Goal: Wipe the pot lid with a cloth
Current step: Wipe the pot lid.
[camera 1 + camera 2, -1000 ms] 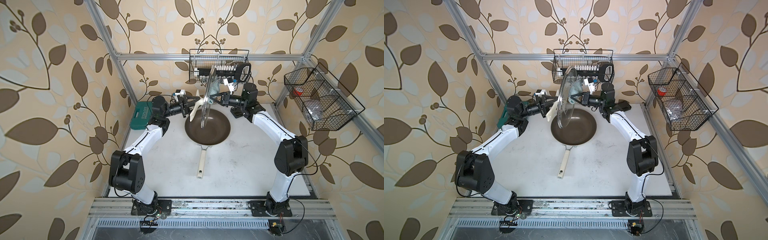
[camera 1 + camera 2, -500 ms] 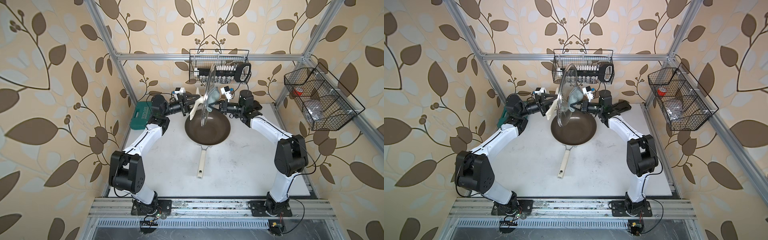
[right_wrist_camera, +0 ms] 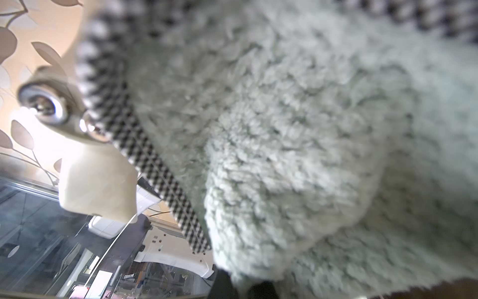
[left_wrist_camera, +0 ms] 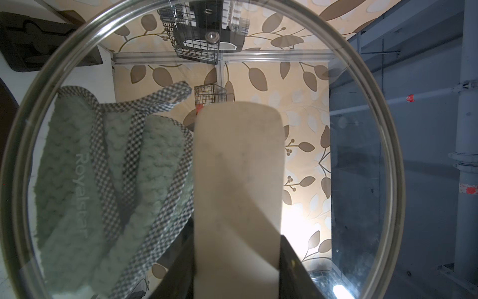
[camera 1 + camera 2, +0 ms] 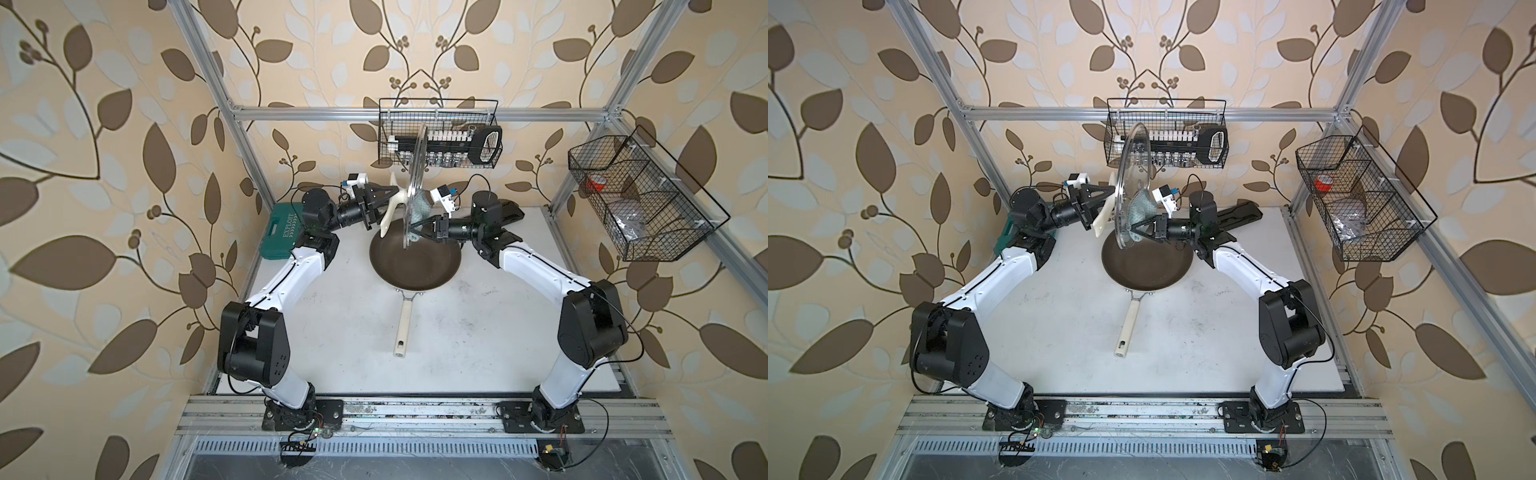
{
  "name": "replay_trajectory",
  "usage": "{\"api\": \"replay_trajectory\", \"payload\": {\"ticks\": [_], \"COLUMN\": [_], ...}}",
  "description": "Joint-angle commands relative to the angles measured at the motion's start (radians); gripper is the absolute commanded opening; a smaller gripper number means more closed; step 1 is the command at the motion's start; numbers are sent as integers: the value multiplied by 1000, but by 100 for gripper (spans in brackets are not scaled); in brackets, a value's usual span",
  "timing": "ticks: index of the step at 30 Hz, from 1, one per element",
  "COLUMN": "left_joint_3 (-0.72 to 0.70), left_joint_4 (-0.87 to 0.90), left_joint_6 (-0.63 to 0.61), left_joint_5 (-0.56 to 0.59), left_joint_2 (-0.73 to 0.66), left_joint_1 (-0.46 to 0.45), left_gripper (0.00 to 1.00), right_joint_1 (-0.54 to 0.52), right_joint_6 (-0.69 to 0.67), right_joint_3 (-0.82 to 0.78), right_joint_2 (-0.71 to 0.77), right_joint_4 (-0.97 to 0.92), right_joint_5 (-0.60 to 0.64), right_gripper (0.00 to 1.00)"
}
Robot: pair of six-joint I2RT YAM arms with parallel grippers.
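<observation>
The pot lid (image 5: 417, 166) (image 5: 1133, 166) stands on edge in the air above the frying pan. My left gripper (image 5: 397, 193) (image 5: 1111, 194) (image 4: 236, 271) is shut on the lid's cream bar handle (image 4: 238, 168) (image 5: 390, 214). On the far side of the glass (image 4: 336, 129), my right gripper (image 5: 412, 229) (image 5: 1132, 227) (image 3: 243, 284) is shut on the grey-green cloth (image 5: 1140, 208) (image 5: 424, 205) (image 3: 284, 129). The cloth lies bunched flat against the glass beside the handle, seen through the lid as the cloth (image 4: 64, 181) in the left wrist view.
A dark brown frying pan (image 5: 415, 262) (image 5: 1146, 266) sits on the white table under the lid, its cream handle pointing to the front. A green tool case (image 5: 282, 228) lies at the back left. Wire baskets hang on the back wall (image 5: 440, 133) and right wall (image 5: 640, 199).
My right gripper has carried the cloth in against the lid and down its face towards the pan. The left gripper and lid have hardly moved.
</observation>
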State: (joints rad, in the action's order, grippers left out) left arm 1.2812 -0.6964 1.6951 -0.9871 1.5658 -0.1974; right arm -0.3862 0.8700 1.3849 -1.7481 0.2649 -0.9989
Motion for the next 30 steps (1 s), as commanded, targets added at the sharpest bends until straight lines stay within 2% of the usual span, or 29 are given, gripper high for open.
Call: {"api": "replay_trajectory", "payload": {"ticks": [1, 10, 18, 25, 30], "left_joint_3": [132, 129, 105, 94, 81], "left_joint_4": [-225, -219, -179, 30, 66], "left_joint_6": [-55, -67, -97, -253, -281], "left_joint_5": [45, 50, 33, -19, -30], "left_joint_2": [-72, -51, -56, -114, -116], "left_joint_1": [-9, -8, -10, -10, -10], "left_gripper": [0, 0, 0, 0, 0], "right_joint_1": [-20, -43, -43, -42, -42], "right_joint_6": [-17, -5, 14, 27, 44], "right_joint_3": [-25, -58, 2, 84, 151], "right_joint_2": [65, 176, 201, 168, 142], "right_joint_4": [8, -16, -60, -68, -72], "right_joint_5": [-36, -74, -85, -94, -96], "right_gripper": [0, 0, 0, 0, 0]}}
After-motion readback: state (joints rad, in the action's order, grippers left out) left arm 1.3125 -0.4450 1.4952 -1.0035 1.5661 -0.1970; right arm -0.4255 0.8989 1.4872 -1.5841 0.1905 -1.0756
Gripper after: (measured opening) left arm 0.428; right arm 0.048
